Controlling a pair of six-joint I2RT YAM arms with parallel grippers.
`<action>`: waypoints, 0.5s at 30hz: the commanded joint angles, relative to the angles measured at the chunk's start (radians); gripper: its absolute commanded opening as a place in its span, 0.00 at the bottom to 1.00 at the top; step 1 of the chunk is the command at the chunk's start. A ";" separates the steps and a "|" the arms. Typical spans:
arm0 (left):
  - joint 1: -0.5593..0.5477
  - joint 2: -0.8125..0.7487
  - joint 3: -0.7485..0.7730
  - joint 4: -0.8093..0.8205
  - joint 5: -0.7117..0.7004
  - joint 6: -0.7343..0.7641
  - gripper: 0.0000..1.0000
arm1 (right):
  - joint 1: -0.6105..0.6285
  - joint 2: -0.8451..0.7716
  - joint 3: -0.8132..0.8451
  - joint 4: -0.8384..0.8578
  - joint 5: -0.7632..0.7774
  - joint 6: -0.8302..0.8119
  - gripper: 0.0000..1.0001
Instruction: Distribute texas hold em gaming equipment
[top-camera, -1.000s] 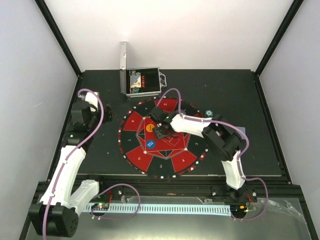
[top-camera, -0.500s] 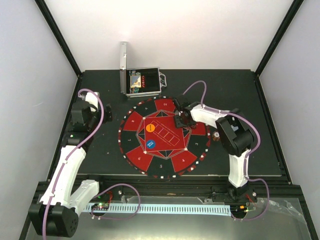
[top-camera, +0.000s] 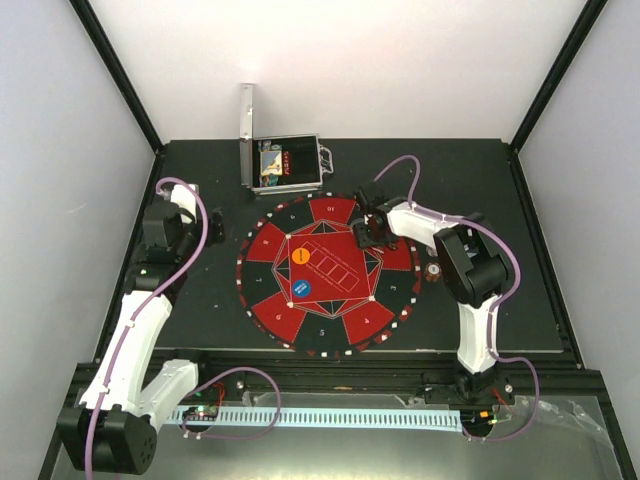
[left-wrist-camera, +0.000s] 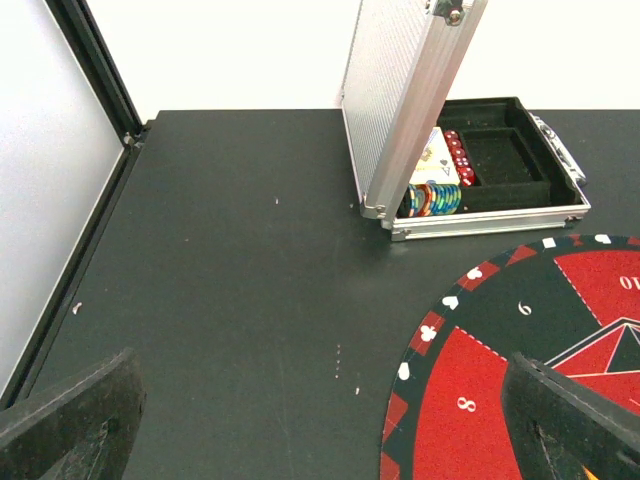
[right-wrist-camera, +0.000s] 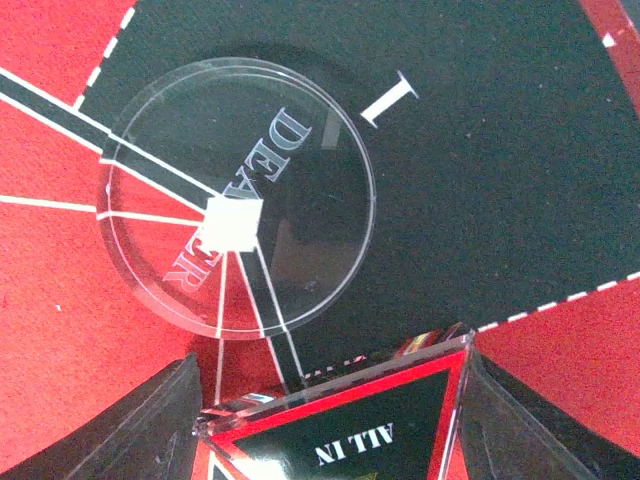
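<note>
My right gripper is shut on a clear triangular "ALL IN" plaque with a red border, held just above the mat. Right beyond it a clear round "DEALER" disc lies flat on the mat. From above, the right gripper hangs over the mat's far right part. An orange disc and a blue disc lie on the mat's left half. A brown-red chip sits by the mat's right rim. My left gripper stands open over bare table, nothing between its fingers.
The round red-and-black mat fills the table's middle. The silver case stands open at the back, lid upright, with striped chips, cards and red dice inside. Black frame posts flank the table.
My right gripper has swung from the mat's centre to its far right part, carrying the plaque. The left arm has not moved.
</note>
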 joint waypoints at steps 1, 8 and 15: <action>-0.004 0.004 0.041 0.003 -0.002 0.010 0.99 | -0.015 0.048 0.017 0.026 -0.016 -0.049 0.66; -0.005 0.008 0.042 0.002 -0.004 0.013 0.99 | -0.016 0.071 0.032 0.033 -0.013 -0.061 0.69; -0.004 0.005 0.042 0.001 -0.004 0.010 0.99 | -0.015 0.003 -0.009 0.007 0.010 -0.069 0.90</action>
